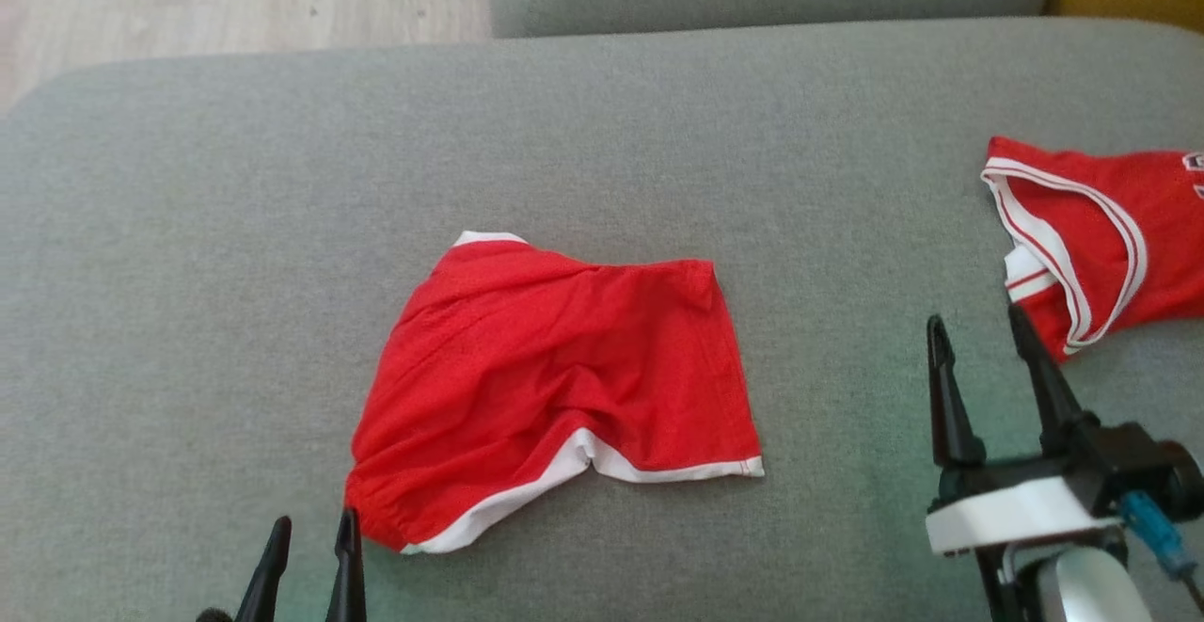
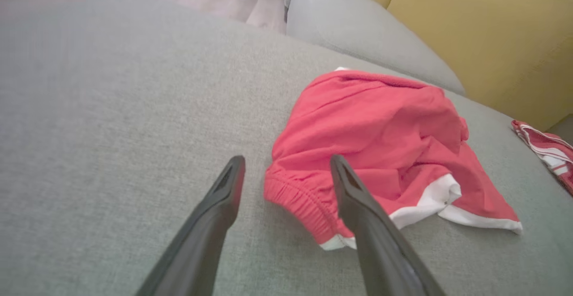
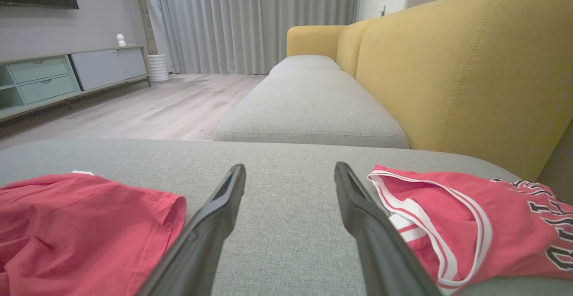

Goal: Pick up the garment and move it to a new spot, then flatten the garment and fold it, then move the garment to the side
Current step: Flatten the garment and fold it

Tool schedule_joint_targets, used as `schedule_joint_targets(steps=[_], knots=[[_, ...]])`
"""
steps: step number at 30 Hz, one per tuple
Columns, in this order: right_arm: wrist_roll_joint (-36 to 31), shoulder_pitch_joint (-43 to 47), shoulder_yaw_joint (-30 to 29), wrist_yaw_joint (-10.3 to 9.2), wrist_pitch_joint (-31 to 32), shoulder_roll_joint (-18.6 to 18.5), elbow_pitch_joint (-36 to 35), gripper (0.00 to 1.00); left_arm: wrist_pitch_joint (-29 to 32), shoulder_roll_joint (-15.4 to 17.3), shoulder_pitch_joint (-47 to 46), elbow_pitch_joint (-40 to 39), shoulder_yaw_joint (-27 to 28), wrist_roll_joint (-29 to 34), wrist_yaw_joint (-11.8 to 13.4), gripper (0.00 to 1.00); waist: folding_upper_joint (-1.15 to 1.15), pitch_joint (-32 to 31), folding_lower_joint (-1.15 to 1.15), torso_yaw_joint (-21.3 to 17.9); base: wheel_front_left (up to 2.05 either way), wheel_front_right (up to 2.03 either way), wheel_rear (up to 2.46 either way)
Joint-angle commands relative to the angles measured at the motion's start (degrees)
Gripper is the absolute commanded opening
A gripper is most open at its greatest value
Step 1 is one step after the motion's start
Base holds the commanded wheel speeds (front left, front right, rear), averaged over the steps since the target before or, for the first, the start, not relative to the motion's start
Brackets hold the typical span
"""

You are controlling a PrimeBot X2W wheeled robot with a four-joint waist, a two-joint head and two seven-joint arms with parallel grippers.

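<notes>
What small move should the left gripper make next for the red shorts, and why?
Probably ease the left gripper forward and down so its open fingers straddle the elastic waistband, then close. The red shorts lie rumpled and ungripped on the grey cushion, their waistband corner right beside that gripper. The right gripper is open too, farther off near the jersey.

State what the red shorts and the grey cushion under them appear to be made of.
Red shorts: thin, soft textile, probably a light synthetic knit, matte. They slump in loose folds, and the waist edge is gathered as if elasticated.
Grey cushion: woven upholstery cloth, matte and slightly coarse. A fine crossed weave shows up close, and the surface lies smooth and taut.
</notes>
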Motion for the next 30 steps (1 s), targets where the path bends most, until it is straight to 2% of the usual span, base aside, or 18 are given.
schedule_joint_targets(steps=[1, 5, 9, 15, 19, 30], knots=[[-0.66, 0.44, 1.32, 0.39, -0.62, -0.3, -1.73, 1.0, -3.61, -0.38, -1.9, 0.13, 1.33, 2.2, -0.57, 1.0, 0.0, -1.49, 0.0, 0.86, 0.0, 0.0, 0.0], [-0.92, 1.49, 1.3, 0.39, -0.62, -0.3, -1.59, 1.0, -6.12, -1.34, -2.63, 2.34, 1.42, 5.06, -1.08, 1.0, 0.0, -3.32, 0.0, 1.63, 0.0, 0.0, 0.0], [-0.69, 2.78, 1.05, 0.39, -0.62, -0.3, -1.64, 1.0, -6.86, -3.45, -3.77, 3.66, 4.08, 8.83, -2.58, 1.0, 0.0, -4.99, 0.0, 2.46, 0.0, 0.0, 0.0], [0.94, 4.31, 1.24, 0.39, -0.62, -0.3, -1.05, 1.0, -6.9, -7.97, -5.05, 4.61, 8.12, 15.7, -8.47, 1.0, 0.0, -6.17, 0.0, 2.16, 0.0, 0.0, 0.0], [2.11, 4.82, 2.34, 0.39, -0.62, -0.3, -0.71, 1.0, -6.91, -10.12, -5.32, 6.33, 10.06, 18.19, -10.54, 1.0, 0.0, -6.6, 0.0, 0.55, 0.0, 0.0, 0.0], [2.79, 4.99, 3.05, 0.39, -0.62, -0.29, 0.42, 1.0, -6.91, -11.91, -5.96, 8.44, 13.86, 21.42, -12.52, 1.0, 0.0, -7.33, 0.0, -2.21, 0.0, 0.0, 0.0]])
